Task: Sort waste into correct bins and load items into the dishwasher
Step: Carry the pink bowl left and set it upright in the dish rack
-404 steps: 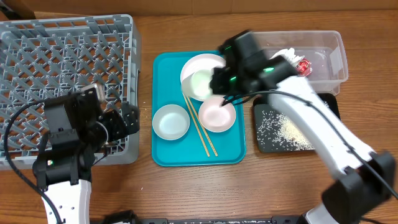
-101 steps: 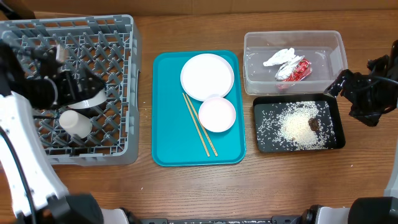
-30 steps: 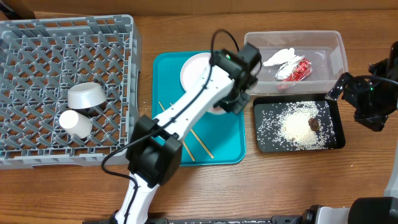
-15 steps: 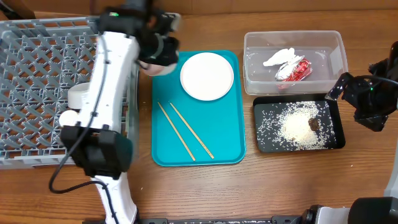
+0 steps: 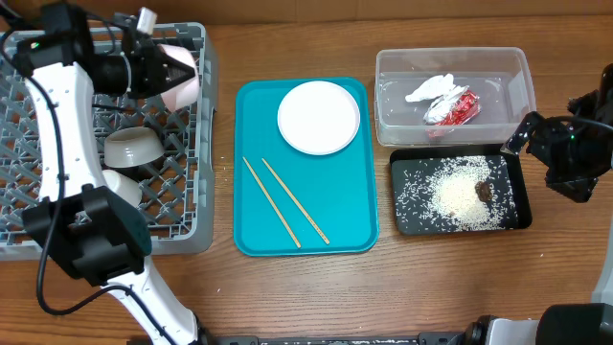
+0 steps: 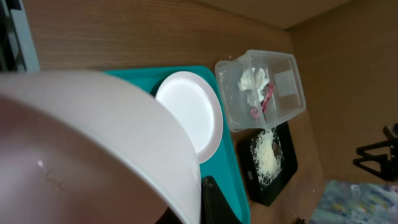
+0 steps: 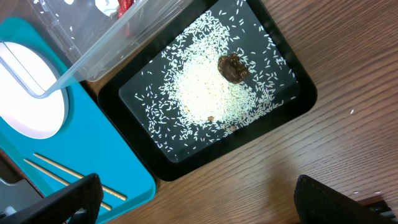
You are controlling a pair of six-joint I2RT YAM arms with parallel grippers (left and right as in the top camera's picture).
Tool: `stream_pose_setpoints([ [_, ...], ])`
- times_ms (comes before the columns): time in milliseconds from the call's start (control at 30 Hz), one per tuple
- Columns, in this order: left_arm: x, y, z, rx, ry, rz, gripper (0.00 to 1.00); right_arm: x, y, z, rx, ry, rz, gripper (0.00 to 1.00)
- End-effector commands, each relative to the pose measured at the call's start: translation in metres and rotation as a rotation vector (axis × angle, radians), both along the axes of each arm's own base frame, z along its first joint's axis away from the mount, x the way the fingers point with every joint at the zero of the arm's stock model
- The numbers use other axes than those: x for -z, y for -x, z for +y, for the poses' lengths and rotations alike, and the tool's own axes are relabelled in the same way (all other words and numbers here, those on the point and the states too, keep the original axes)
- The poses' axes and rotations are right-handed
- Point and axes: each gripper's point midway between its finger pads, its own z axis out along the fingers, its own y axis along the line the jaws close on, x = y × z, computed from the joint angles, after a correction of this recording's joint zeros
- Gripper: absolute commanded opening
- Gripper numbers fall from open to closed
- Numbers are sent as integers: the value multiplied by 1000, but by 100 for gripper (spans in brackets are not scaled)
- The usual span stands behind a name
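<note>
Shifted since half a second back: small white-pink bowl, off beside the large flat teal tray then, now held tilted over the upper right corner, as seen from overhead, of the large square grey plastic dish rack. Left gripper clenched on bowl rim. Chopsticks and plate unmoved.

Meaning for task, as judged:
- Bowl at the rack but not yet set down; release pending.
- Already in rack: white bowl, small white cup.
- Left on teal tray: large white round plate, pair of thin wooden chopsticks.
- Waste looks sorted: crumpled red-and-silver wrapper and crumpled white tissue in clear plastic rectangular tub; loose white rice grains and small brown food lump in shallow black rectangular tray.

Right gripper spread wide, empty, near black tray's outer edge.

Hard to make out:
- Left wrist view mostly filled by bowl wall; both dark fingers only partly showing.
- Contact between bowl and rack: cannot tell.
- Cup partly behind left arm.
- Right arm cut off at overhead frame edge.
</note>
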Motion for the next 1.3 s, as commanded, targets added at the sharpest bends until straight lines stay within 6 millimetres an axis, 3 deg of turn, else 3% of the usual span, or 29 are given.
stream_pose_setpoints([
  [0, -15, 0, 6, 5, 117, -73, 4, -11, 1, -2, 6, 23, -40, 100],
  [200, -10, -11, 31, -60, 140, -108, 4, -11, 2, -1, 6, 20, -34, 100],
  [500, -1, -27, 49, -68, 150, -192, 4, -10, 3, -1, 6, 19, -28, 100],
  [833, 45, -45, 58, -74, 172, -150, 4, -10, 6, 0, 6, 15, -18, 100],
  [1133, 67, -49, 76, -105, 182, -132, 4, -10, 6, 0, 6, 14, -15, 100],
  [1267, 75, -48, 72, -66, 273, -143, 4, -10, 7, 0, 6, 14, -15, 100],
])
